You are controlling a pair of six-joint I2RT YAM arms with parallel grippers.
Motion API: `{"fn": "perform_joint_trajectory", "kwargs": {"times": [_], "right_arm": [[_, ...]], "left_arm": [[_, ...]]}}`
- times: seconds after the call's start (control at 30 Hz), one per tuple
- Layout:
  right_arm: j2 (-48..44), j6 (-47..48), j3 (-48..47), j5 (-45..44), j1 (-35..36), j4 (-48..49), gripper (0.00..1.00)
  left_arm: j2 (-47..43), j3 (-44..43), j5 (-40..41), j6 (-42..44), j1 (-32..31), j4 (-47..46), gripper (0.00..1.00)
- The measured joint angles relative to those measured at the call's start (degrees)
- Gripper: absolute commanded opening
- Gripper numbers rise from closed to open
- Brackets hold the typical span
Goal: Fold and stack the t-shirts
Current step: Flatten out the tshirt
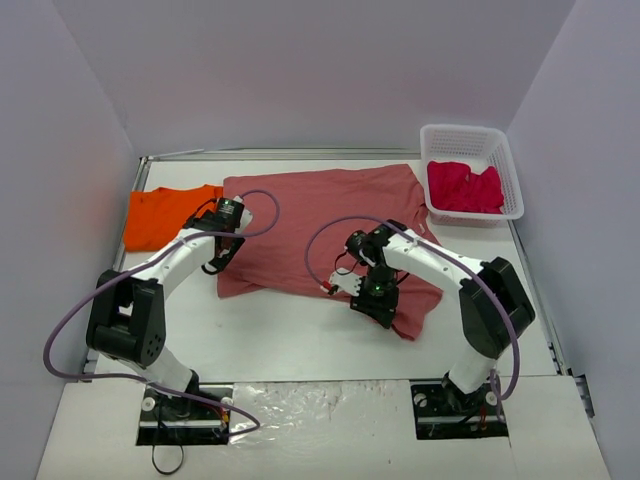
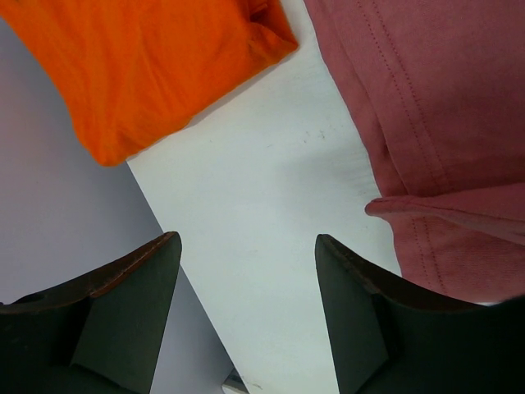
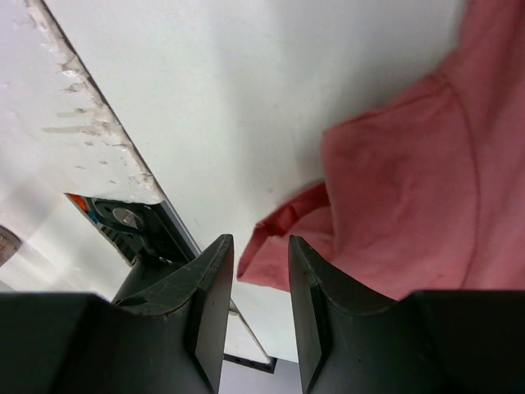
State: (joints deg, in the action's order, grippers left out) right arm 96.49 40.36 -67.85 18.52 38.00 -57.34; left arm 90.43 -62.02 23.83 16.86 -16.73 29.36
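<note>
There's the white table (image 1: 300, 340), and the big brick-red t-shirt (image 1: 320, 215) sprawls across its middle! The orange t-shirt (image 1: 165, 215) lies just beside it on the left, while a white basket (image 1: 460, 128) sits at the far right corner.

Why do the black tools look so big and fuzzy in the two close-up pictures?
Left wrist view: the left tool sits right by the lens, so its fingers loom large with soft edges, while stitching on the brick-red t-shirt looks crisp. Right wrist view: same for the right tool, dark and shadowed. Top external view: farther off, evenly lit, everything small and sharp.
</note>
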Motion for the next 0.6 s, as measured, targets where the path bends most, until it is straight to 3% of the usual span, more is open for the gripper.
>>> {"fn": "perform_joint_trajectory", "kwargs": {"times": [0.17, 0.37, 0.6], "right_arm": [[1.51, 0.24, 2.73, 0.66, 0.72, 0.68, 0.31], [5.51, -0.02, 4.07, 0.20, 0.72, 3.39, 0.46], [7.37, -1.14, 3.30, -1.25, 0.68, 6.08, 0.48]], "left_arm": [[0.00, 0.00, -0.07, -0.02, 0.00, -0.02, 0.65], [0.00, 0.00, -0.46, -0.02, 0.00, -0.11, 0.65], [0.00, 0.02, -0.48, -0.02, 0.00, -0.15, 0.65]]}}
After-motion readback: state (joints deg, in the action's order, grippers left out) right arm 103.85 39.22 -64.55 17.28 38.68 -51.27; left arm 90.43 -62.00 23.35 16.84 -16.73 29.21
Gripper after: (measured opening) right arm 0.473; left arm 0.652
